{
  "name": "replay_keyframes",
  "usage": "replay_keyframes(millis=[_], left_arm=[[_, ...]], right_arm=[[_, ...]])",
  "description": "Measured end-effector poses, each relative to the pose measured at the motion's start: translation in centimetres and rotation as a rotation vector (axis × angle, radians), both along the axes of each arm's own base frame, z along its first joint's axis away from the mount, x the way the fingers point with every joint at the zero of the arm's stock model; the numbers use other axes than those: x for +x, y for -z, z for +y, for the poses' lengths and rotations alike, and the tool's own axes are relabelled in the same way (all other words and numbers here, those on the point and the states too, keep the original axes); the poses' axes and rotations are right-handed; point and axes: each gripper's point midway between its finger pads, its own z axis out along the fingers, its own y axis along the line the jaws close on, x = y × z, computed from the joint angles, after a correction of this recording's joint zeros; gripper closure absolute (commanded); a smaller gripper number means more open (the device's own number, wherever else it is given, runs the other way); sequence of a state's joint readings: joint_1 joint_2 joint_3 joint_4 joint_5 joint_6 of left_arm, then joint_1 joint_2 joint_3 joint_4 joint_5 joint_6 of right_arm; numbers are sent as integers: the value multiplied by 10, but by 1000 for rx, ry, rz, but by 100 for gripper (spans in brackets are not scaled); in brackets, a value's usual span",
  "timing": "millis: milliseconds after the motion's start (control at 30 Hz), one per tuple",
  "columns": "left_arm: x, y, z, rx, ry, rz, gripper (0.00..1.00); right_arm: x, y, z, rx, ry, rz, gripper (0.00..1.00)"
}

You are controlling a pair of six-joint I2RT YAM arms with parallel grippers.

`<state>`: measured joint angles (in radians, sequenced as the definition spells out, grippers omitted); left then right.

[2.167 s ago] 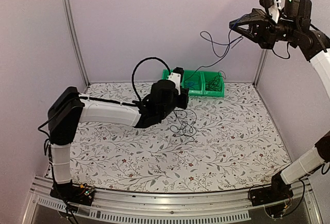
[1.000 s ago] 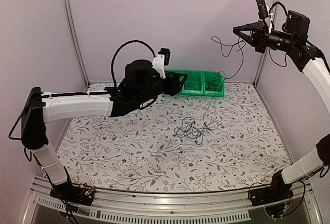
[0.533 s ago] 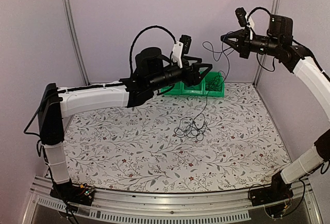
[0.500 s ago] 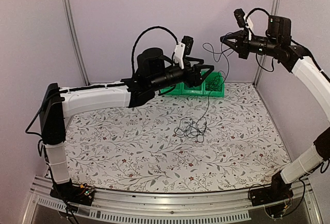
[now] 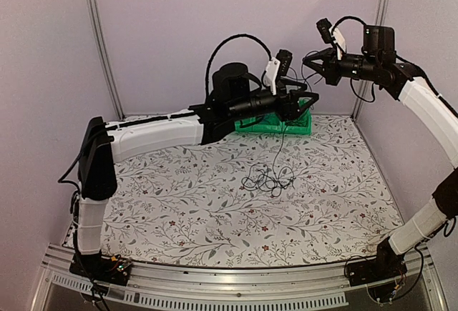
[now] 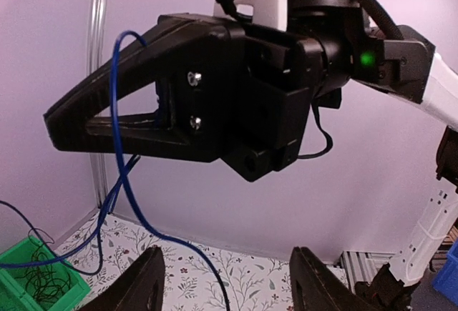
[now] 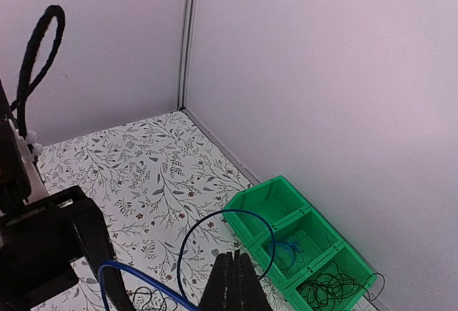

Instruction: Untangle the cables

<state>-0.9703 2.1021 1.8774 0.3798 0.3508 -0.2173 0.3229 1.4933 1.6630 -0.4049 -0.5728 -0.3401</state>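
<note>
My right gripper is pressed together high up, pinching the blue cable, which trails down to the black cables tangled on the table. My left gripper stands spread just beside it, holding nothing.

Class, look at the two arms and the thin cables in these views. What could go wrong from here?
1. The open left end effector is very close to the right end effector, which is shut on the blue cable. They could collide.
2. A black strand hangs down to the tangle on the table. Pulling higher may tighten the tangle or drag it against the green bins.
</note>
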Motion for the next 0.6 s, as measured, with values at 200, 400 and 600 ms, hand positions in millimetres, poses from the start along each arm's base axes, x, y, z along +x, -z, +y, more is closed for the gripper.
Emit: replay_keyframes(millis=[200,400,600], left_arm=[[13,32,-19,38,1,46,54],[15,36,-24,53,8,46,92],[13,25,-17,39,-2,48,100]], right_arm=[[0,-6,0,4,6,-11,100],[0,-7,0,6,11,-10,100],[2,-5,-2,3,27,-8,100]])
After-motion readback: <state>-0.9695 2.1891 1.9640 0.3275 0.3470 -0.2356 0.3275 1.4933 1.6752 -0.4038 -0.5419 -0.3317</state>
